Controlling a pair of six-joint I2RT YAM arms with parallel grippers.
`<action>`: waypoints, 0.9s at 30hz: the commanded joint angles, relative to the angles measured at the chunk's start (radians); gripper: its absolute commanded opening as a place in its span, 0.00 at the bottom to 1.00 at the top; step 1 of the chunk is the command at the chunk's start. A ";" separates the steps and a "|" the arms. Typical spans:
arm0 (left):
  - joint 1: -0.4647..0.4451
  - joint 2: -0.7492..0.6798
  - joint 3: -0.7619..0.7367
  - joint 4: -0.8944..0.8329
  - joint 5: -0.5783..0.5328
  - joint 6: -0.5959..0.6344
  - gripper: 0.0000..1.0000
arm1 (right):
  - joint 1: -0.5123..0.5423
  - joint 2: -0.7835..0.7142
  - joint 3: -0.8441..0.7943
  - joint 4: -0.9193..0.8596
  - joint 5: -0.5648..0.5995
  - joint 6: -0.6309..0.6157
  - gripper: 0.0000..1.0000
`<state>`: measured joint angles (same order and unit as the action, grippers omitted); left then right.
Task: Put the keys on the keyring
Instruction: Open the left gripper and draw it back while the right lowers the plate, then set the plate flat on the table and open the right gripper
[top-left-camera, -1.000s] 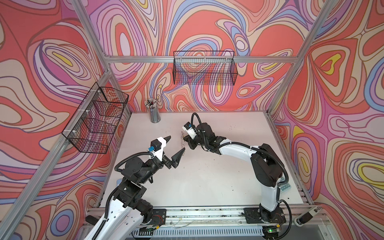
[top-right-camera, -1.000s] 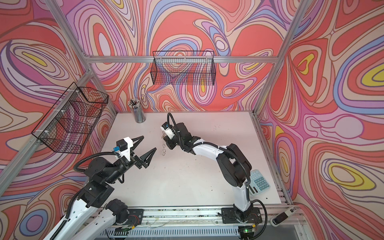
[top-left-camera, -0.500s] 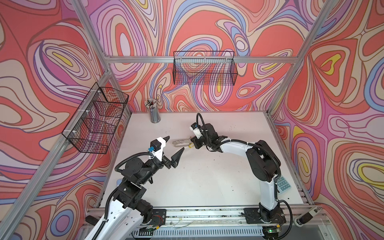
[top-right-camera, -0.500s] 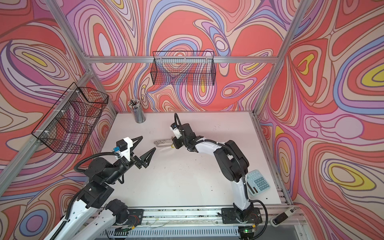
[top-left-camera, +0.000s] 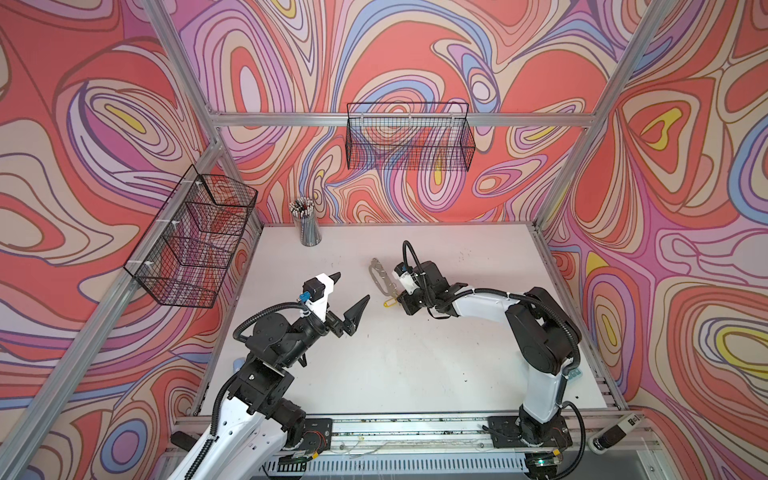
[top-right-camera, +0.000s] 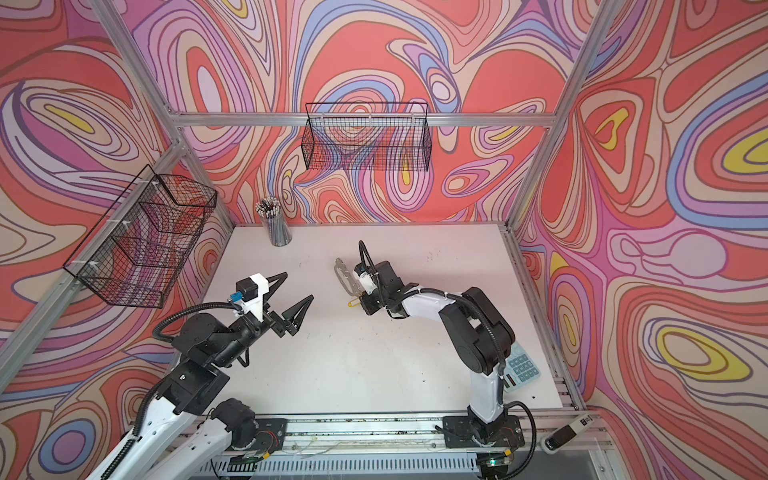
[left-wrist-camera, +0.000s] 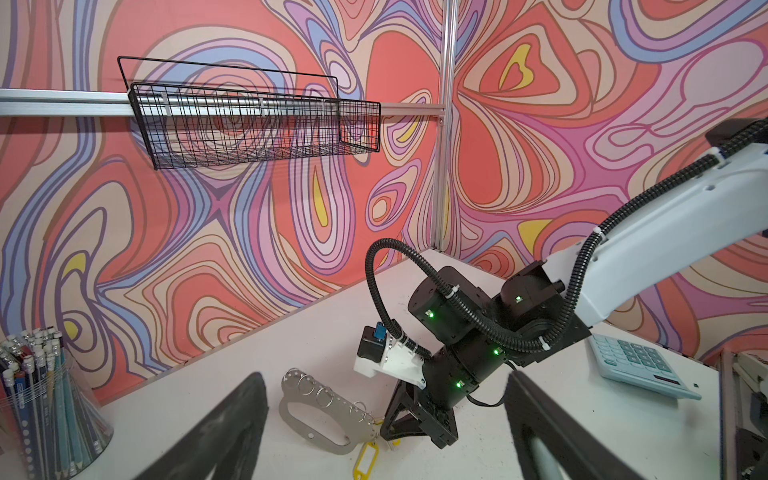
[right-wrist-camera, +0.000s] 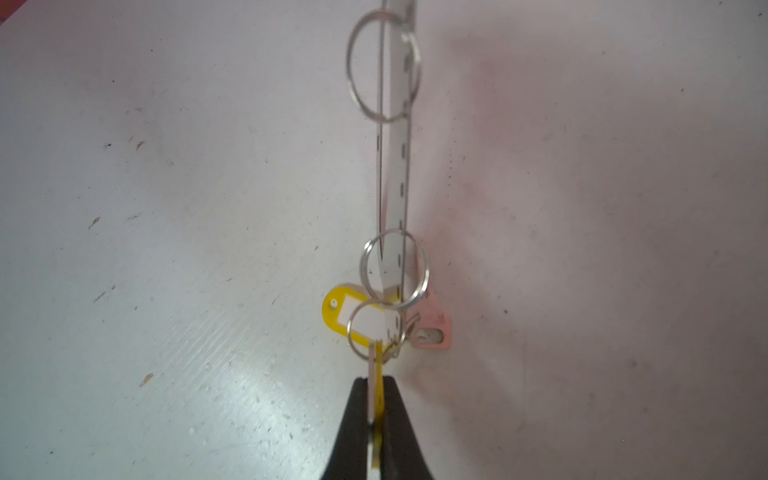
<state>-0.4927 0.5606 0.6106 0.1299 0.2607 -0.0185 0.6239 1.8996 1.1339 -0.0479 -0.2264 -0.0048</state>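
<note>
Right gripper (right-wrist-camera: 376, 401): your jaws pinch the keys (right-wrist-camera: 372, 374), seemingly key plus tag, edge-on to the keyring (left-wrist-camera: 320, 442), likely for threading.
Left gripper (top-left-camera: 352, 286): jaws wide, empty, standing clear.

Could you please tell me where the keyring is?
In both top views the keyring is near the middle of the table, just left of the right gripper.

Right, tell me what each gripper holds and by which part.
Right gripper: shut on a key and its yellow tag, pinched flat close to their ring. Left gripper: open, holding nothing.
</note>
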 joint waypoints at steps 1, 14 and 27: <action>0.000 0.006 -0.012 -0.003 -0.002 0.014 0.92 | 0.002 -0.024 -0.030 -0.017 0.014 0.008 0.00; 0.000 0.009 -0.010 -0.010 0.003 0.017 0.92 | -0.059 -0.026 -0.019 -0.153 0.065 -0.043 0.00; 0.000 0.018 -0.005 -0.022 -0.009 0.025 0.92 | -0.082 -0.105 -0.082 -0.237 0.092 0.006 0.19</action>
<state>-0.4927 0.5770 0.6106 0.1196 0.2604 -0.0128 0.5537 1.8473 1.0855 -0.2375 -0.1562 -0.0109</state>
